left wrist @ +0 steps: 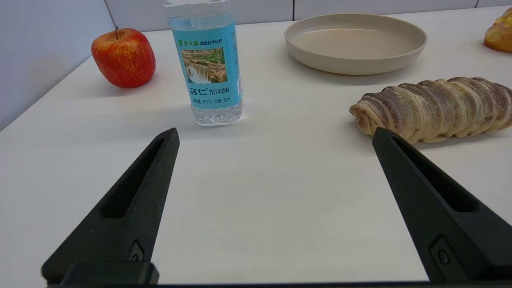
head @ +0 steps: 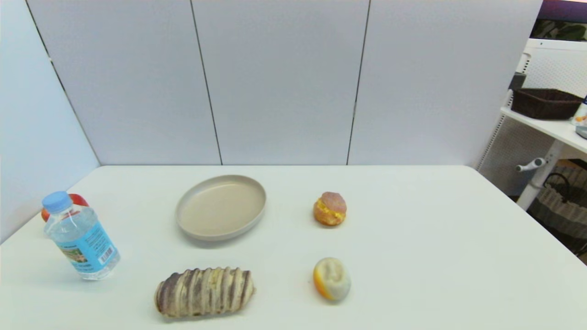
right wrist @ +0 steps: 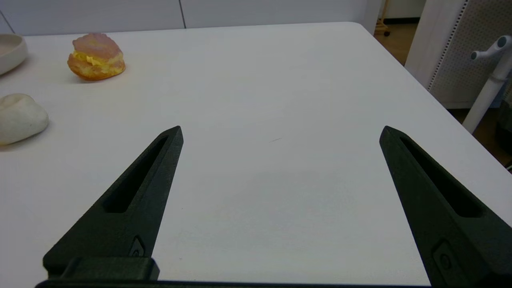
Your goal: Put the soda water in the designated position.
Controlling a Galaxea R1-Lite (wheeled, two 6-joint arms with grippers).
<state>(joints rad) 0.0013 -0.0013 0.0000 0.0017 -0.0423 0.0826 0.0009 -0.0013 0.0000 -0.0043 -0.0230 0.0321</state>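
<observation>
The soda water (head: 81, 238) is a small clear bottle with a light blue cap and a blue label. It stands upright at the table's left side, and the left wrist view shows the soda water (left wrist: 208, 68) ahead of my fingers. My left gripper (left wrist: 275, 134) is open, low over the table, a short way in front of the bottle and apart from it. My right gripper (right wrist: 281, 132) is open over bare white tabletop on the right, holding nothing. Neither arm shows in the head view. The designated position carries no mark that I can see.
A red apple (left wrist: 124, 57) sits just behind the bottle. A round beige plate (head: 221, 212) lies at centre left. A striped bread loaf (head: 204, 291) lies near the front edge. A cream puff (head: 329, 208) and a pale bun (head: 332, 278) sit right of centre.
</observation>
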